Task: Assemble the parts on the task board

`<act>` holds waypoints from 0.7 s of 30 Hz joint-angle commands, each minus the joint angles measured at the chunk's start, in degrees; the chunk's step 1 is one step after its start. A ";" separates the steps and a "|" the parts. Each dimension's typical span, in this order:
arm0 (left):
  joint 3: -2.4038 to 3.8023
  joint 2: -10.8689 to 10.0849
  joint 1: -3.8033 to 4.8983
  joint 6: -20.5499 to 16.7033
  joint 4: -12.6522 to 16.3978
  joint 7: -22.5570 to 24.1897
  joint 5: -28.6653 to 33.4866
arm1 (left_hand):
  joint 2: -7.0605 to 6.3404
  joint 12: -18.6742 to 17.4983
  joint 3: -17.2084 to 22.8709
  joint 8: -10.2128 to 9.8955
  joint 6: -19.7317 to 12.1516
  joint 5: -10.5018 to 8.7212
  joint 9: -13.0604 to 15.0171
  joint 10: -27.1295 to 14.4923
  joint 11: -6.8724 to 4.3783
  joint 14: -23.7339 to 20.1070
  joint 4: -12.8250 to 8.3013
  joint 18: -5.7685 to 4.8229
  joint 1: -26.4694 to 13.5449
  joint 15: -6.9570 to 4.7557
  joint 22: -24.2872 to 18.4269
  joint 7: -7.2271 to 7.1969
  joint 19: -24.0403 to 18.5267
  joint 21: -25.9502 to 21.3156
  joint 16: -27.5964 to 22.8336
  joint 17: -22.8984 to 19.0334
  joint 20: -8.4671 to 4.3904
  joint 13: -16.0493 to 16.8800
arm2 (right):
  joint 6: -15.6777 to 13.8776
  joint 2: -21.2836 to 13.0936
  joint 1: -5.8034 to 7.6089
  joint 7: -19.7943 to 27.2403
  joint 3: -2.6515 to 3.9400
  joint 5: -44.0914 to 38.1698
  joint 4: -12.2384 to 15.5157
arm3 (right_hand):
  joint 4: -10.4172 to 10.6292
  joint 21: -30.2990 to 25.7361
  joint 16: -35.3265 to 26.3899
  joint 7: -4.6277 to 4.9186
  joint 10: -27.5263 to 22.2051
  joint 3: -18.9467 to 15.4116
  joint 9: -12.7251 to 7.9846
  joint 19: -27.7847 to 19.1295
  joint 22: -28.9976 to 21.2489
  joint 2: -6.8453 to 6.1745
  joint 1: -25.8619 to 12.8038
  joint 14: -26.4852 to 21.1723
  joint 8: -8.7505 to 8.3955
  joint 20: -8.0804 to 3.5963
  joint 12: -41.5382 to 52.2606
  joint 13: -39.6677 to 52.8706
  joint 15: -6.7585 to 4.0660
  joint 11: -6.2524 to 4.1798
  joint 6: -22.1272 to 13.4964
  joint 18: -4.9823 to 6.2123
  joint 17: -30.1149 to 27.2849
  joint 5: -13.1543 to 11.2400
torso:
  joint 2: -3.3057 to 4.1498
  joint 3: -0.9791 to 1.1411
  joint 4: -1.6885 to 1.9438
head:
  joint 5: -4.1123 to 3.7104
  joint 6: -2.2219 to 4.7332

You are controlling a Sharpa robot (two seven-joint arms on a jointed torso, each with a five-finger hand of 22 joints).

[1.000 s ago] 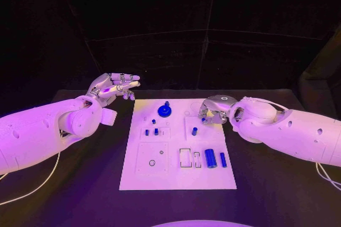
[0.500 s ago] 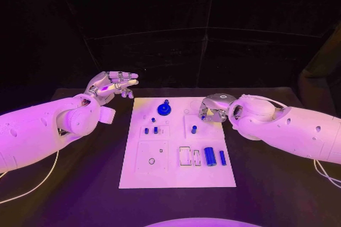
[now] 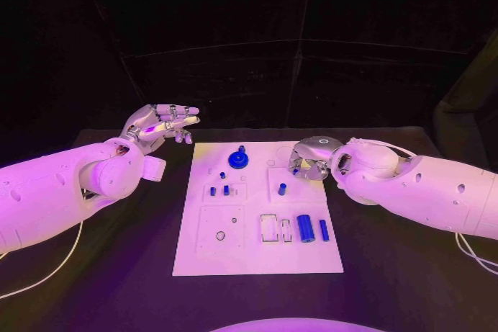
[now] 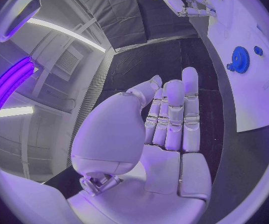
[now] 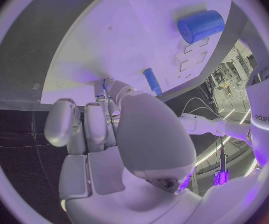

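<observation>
White rectangular task board [image 3: 260, 256] lay flat at the middle of the black bench [image 3: 404, 274], long side running away from the robot. On its far end stood a blue toothed gear-shaped part [image 3: 239, 159] with a small blue part just behind it; nearer along the board's left half sat three small blue peg-like parts [image 3: 219, 189] beside a square recessed panel. Near the board's middle stood a short blue pin [image 3: 281, 189], upright or nearly so. At the near right lay a thick blue cylinder [image 3: 307, 227] with a thinner blue rod [image 3: 324, 230] just beside it on the right, both lengthwise, next to two narrow rectangular slots. The silver left hand [image 3: 157, 127] was raised off the bench beside the board's far left corner, holding nothing, fingers straight and close together (the left wrist view showed them extended side by side, thumb apart, with the gear in view beyond). The silver right hand [image 3: 310, 159] was over the board's far right part, fingers curled downward at the board surface; the right wrist view showed a small blue piece [image 5: 104, 85] at its fingertips [image 5: 111, 87], seemingly pinched, though the piece was too small to make out its shape.
</observation>
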 commanded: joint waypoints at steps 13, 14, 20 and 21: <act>0.04 -0.41 0.07 0.48 -0.19 0.93 0.34 | 0.11 0.53 0.07 0.33 0.30 0.26 0.03 -0.56 0.18 0.07 -0.65 0.32 0.63 -0.13 -0.08 -0.13 0.21 -0.34 0.19 -0.33 -0.19 0.07 | -8.38 -3.18 -0.27 -1.27 -0.15 3.27 4.88 | -1.28 0.65 0.14 0.03 0.86 2.22 0.11 0.54 0.88 -0.62 -2.20 1.70 -0.21 -0.46 -0.31 0.14 -0.52 -0.06 0.80 0.48 -0.73 -0.36 | -0.08 -0.05 0.04 | -0.59 0.42; 0.04 -0.40 0.07 0.48 -0.17 0.92 0.34 | 0.21 0.62 0.13 0.45 0.41 0.26 0.05 -0.64 0.18 0.04 -0.72 0.31 0.66 -0.13 -0.08 -0.14 0.21 -0.35 0.19 -0.37 -0.20 0.07 | -8.66 -3.42 -0.25 -1.32 -0.14 3.56 5.21 | -1.35 0.69 0.16 0.03 0.87 2.32 0.11 0.57 0.97 -0.66 -2.29 1.70 -0.23 -0.47 -0.32 0.14 -0.53 -0.05 0.80 0.47 -0.72 -0.33 | -0.06 -0.04 0.04 | -0.60 0.48; 0.04 -0.40 0.07 0.49 0.10 0.86 0.34 | 0.24 0.72 0.13 0.56 0.48 0.26 0.07 -0.75 0.20 0.04 -0.78 0.30 0.62 -0.12 -0.07 -0.12 0.22 -0.35 0.21 -0.39 -0.21 0.06 | -9.90 -4.97 0.01 -1.47 -0.01 4.96 7.37 | -1.47 0.72 0.16 0.04 0.88 2.49 0.10 0.59 1.01 -0.74 -2.45 1.70 -0.25 -0.49 -0.35 0.15 -0.53 -0.05 0.80 0.46 -0.77 -0.30 | -0.13 -0.09 0.10 | -0.48 0.47; 0.04 -0.43 0.07 0.49 0.15 0.86 0.34 | 0.23 0.73 0.13 0.56 0.48 0.26 0.07 -0.75 0.20 0.04 -0.79 0.30 0.61 -0.12 -0.07 -0.12 0.22 -0.35 0.21 -0.39 -0.21 0.06 | -10.04 -5.19 0.06 -1.43 0.02 5.23 7.74 | -1.47 0.72 0.16 0.04 0.88 2.49 0.10 0.59 1.01 -0.74 -2.45 1.70 -0.25 -0.49 -0.35 0.15 -0.53 -0.05 0.80 0.46 -0.77 -0.30 | -0.10 -0.08 0.08 | -0.43 0.47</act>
